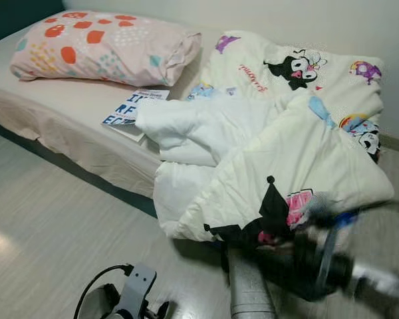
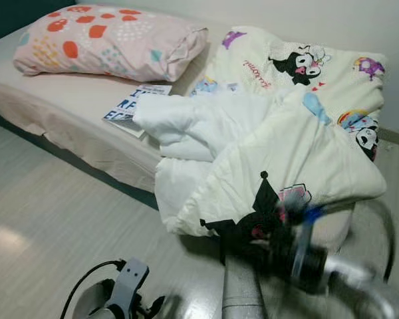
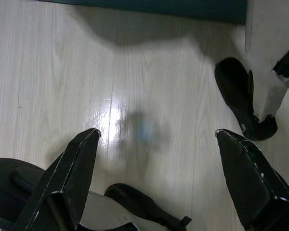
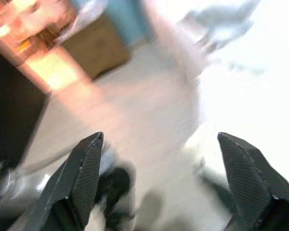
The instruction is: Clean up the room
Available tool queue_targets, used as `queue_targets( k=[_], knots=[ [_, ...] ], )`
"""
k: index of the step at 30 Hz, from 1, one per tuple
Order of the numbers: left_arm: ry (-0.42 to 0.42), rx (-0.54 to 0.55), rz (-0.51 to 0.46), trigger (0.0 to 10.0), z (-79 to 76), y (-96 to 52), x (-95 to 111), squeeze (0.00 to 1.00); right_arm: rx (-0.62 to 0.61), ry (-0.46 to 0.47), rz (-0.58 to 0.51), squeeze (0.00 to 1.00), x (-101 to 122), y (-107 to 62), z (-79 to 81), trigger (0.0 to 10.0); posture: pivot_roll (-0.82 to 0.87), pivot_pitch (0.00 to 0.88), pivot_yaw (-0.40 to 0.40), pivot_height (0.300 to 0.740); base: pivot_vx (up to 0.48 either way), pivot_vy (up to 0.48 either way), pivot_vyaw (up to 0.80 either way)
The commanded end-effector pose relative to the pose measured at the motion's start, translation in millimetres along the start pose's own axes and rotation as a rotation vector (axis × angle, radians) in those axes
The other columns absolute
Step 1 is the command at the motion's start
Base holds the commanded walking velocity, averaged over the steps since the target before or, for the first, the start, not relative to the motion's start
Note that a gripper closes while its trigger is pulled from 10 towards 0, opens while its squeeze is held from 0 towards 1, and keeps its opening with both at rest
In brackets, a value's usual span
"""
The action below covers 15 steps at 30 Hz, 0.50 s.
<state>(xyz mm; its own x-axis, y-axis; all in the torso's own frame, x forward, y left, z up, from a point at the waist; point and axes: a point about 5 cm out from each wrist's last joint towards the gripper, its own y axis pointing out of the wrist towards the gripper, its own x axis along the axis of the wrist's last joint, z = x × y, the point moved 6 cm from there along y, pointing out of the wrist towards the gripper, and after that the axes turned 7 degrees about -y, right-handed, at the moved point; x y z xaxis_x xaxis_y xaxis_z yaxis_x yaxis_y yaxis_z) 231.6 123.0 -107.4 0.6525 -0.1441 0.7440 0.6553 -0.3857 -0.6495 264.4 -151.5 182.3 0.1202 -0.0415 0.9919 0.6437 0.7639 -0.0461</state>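
Note:
A crumpled cream quilt (image 1: 279, 153) with cartoon prints lies heaped on the right half of the bed, one corner hanging over the near edge toward the floor. A pink patterned pillow (image 1: 103, 46) rests at the head, far left. A blue-and-white book (image 1: 130, 109) lies on the sheet, partly under the quilt. My right arm (image 1: 319, 266) is blurred, low and just in front of the hanging quilt corner; my right gripper (image 4: 159, 137) is open with nothing between its fingers. My left gripper (image 3: 156, 134) hangs open over the wooden floor.
The bed (image 1: 60, 126) with its beige sheet runs from far left toward the right. Pale wood floor (image 1: 53, 226) lies in front of it. My own dark feet (image 3: 241, 96) show on the floor beneath the left gripper.

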Motion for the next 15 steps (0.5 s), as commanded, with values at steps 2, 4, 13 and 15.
queue_targets(
  k=[2, 4, 13, 15],
  knots=[
    [-0.054, 0.017, 0.152, 10.0, -1.2, -14.5, -48.8, 0.0, -0.098, 0.027, -0.047, 1.0, 3.3, -1.4, -18.6, 10.0, -0.2, 0.207, 0.044, 0.429, 0.0, 0.0, 0.0],
    [-0.054, 0.017, 0.152, 10.0, -1.2, -14.5, -48.8, 0.0, -0.098, 0.027, -0.047, 1.0, 3.3, -1.4, -18.6, 10.0, -0.2, 0.207, 0.044, 0.429, 0.0, 0.0, 0.0],
    [-0.217, 0.12, -0.095, 10.0, 33.1, -1.1, 23.5, 0.0, -0.774, -0.209, 0.059, 0.0, 18.4, 11.7, -154.9, 10.0, -0.15, 0.225, 0.058, 0.429, 0.0, 0.0, 0.0],
    [-0.223, 0.124, -0.128, 10.0, 36.2, -0.5, 33.1, 0.0, -0.807, -0.237, 0.082, 0.0, 19.9, 11.6, -163.1, 10.0, -0.14, 0.227, 0.058, 0.429, 0.0, 0.0, 0.0]
  ],
)
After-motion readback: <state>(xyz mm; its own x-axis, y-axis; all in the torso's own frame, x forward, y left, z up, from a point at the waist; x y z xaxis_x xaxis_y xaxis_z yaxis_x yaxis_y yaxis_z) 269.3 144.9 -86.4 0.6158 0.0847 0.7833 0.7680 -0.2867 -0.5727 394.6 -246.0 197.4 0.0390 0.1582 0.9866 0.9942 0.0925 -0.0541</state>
